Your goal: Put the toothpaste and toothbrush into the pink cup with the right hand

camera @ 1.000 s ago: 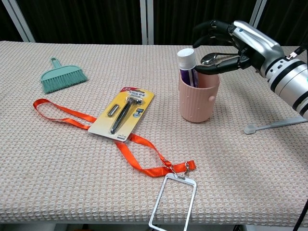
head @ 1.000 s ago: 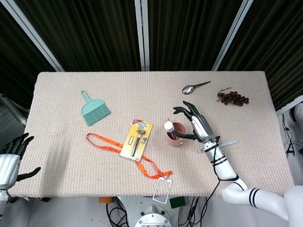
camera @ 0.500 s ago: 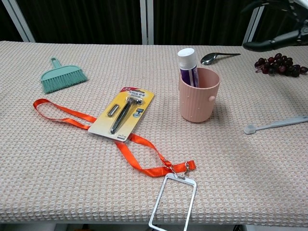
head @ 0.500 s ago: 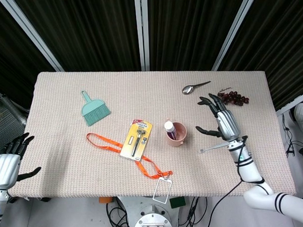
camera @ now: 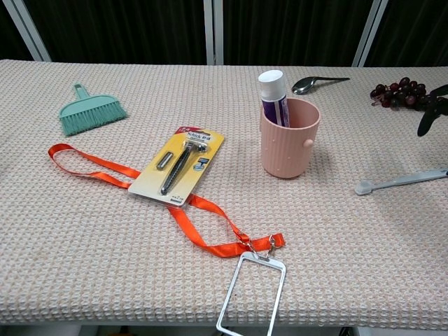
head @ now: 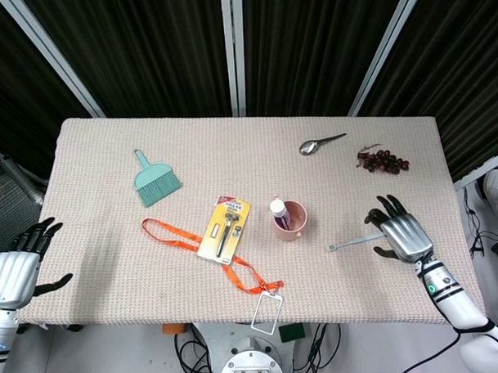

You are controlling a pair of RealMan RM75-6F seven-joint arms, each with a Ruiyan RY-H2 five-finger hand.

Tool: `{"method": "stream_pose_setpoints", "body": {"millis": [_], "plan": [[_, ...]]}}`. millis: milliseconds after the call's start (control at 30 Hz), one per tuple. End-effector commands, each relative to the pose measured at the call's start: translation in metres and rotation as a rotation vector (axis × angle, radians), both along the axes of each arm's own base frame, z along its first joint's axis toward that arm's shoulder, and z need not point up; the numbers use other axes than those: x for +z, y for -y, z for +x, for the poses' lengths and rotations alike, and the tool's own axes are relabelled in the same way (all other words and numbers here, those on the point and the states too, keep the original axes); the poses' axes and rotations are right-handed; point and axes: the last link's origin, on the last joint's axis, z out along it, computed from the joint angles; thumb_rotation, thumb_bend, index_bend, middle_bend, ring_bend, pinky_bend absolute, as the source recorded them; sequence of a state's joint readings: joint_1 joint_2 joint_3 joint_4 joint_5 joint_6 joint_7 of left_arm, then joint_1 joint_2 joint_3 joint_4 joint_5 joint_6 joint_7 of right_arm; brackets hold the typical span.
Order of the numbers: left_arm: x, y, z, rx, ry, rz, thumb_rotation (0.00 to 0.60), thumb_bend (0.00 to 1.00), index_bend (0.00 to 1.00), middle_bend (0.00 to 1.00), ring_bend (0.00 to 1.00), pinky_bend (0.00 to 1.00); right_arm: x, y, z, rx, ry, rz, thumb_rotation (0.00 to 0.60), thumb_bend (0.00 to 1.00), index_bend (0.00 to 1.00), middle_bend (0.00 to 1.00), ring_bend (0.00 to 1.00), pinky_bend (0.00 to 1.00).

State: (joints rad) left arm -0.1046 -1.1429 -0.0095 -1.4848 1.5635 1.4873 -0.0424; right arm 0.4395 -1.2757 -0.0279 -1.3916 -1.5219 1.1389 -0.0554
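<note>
The pink cup (head: 289, 221) (camera: 288, 143) stands upright near the table's middle, with the white-capped purple toothpaste tube (head: 278, 211) (camera: 273, 94) upright inside it. A grey toothbrush (head: 353, 242) (camera: 399, 181) lies flat on the cloth to the cup's right. My right hand (head: 402, 233) hovers over the brush's handle end, fingers spread and holding nothing; only dark fingertips (camera: 432, 115) show at the chest view's right edge. My left hand (head: 18, 264) hangs open off the table's left edge.
A packaged razor (head: 224, 228) lies on an orange lanyard (head: 189, 242) with a badge holder (head: 267, 311) at the front. A teal brush (head: 156, 182) sits at the left, a spoon (head: 319, 142) and grapes (head: 382, 160) at the back right.
My right hand has left the cup and the toothpaste in it, swinging right and towards the front to hover over the toothbrush's handle end. The left hand barely moved.
</note>
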Motion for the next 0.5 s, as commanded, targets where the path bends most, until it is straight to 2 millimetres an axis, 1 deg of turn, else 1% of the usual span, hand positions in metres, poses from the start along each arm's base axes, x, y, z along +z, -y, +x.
{"method": "stream_pose_setpoints", "body": {"millis": [33,200,300,500], "plan": [[0.001,-0.001,0.000,-0.001,0.000,0.003,0.540,0.09,0.13,0.08,0.11,0.22,-0.016,0.002,0.005,0.043,-0.035,0.015,0.600,0.43,0.44,0.27,0.00,0.00],[0.001,-0.001,-0.001,0.002,0.000,0.007,0.541,0.09,0.13,0.08,0.11,0.22,-0.030,0.008,0.008,0.094,-0.092,0.004,0.600,0.44,0.49,0.28,0.00,0.00],[0.002,0.000,-0.003,0.009,0.003,0.009,0.540,0.09,0.13,0.08,0.11,0.22,-0.039,0.010,0.004,0.091,-0.117,0.009,0.600,0.44,0.49,0.28,0.00,0.00],[0.000,0.001,-0.005,0.015,0.008,0.002,0.541,0.09,0.13,0.08,0.11,0.22,-0.050,0.013,-0.001,0.066,-0.105,0.026,0.600,0.46,0.48,0.28,0.00,0.00]]}}
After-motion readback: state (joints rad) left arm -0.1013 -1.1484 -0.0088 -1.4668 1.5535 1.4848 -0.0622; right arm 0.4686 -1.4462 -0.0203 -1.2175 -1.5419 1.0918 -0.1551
